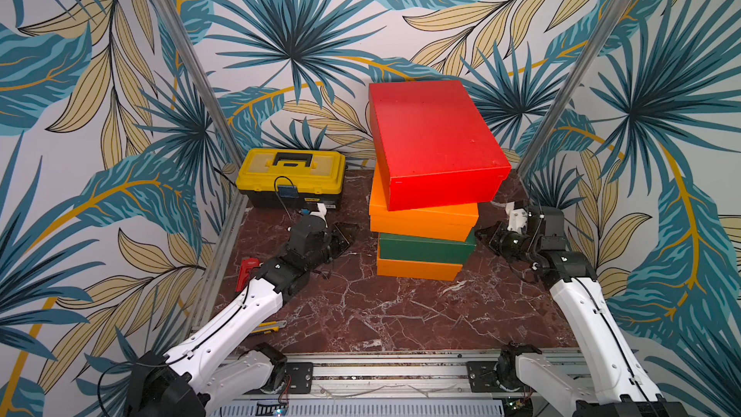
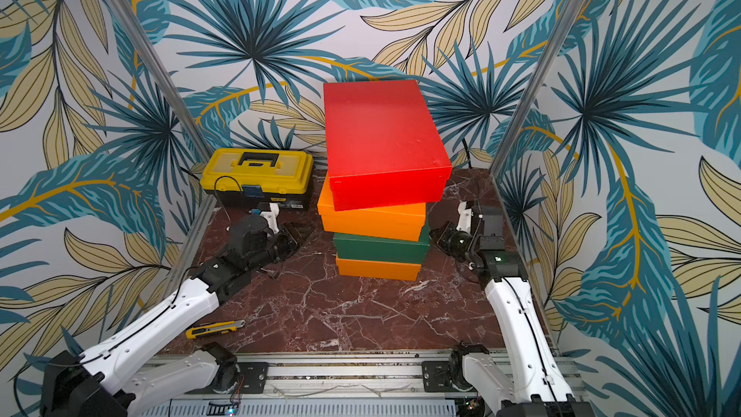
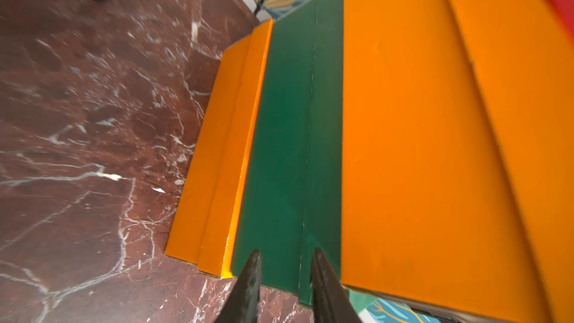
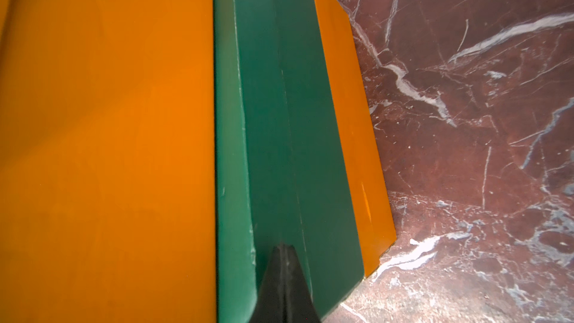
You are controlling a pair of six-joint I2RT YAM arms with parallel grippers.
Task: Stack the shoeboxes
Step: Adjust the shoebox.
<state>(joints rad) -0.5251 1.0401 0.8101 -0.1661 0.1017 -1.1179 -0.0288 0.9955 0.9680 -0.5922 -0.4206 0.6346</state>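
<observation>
Left hand [image 3: 285, 252] parted (wrist view only).

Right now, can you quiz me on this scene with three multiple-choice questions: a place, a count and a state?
1. Where is the green box? A on top B second from the bottom C alone on the table
2. How many orange boxes? A one B three C two
3. Right gripper: A shut B wide open C clamped on a tool
Answers: 1 B, the lower orange box sits under it, the upper orange box and red box above; 2 C, those two; 3 A, its fingers meet with nothing between.
</observation>
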